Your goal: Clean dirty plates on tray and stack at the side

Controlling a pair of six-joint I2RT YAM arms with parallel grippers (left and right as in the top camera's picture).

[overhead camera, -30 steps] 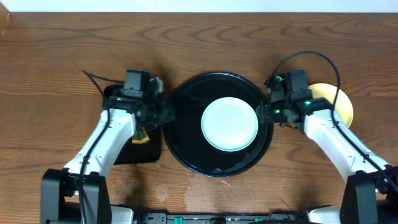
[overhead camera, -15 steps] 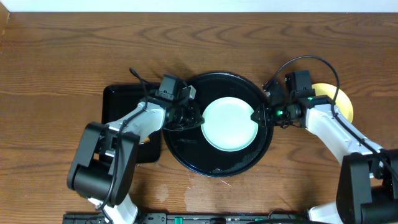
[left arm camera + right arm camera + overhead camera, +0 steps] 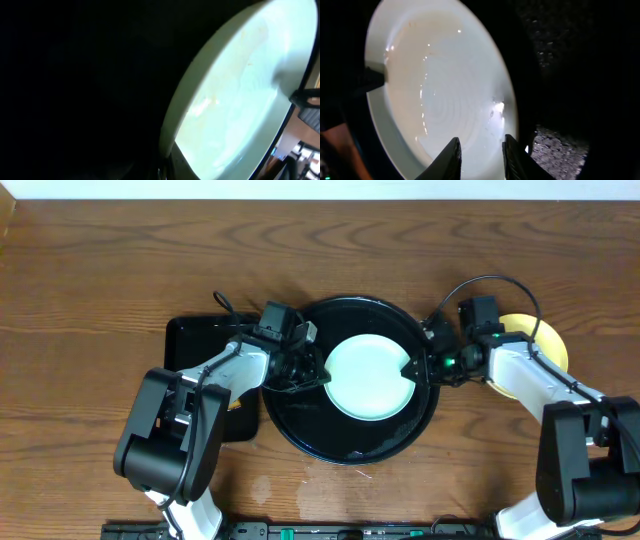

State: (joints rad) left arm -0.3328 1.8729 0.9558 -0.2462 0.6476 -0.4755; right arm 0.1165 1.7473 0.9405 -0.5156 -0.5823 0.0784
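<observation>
Mint plate (image 3: 369, 377) on black tray (image 3: 300, 426)

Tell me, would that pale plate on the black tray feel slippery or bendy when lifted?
Probably slippery: the plate is glossy, with glints on it. Likely stiff: its rim keeps a clean round. Pushed, it may slide on the shiny tray, since it lies flat.

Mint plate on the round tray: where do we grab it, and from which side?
Probably the thin rim at its right edge, approached low from the right, one finger above the lip, one below. The plate lies flat in the tray, so nothing else gives purchase, and the left pincer crowds the opposite edge.
</observation>
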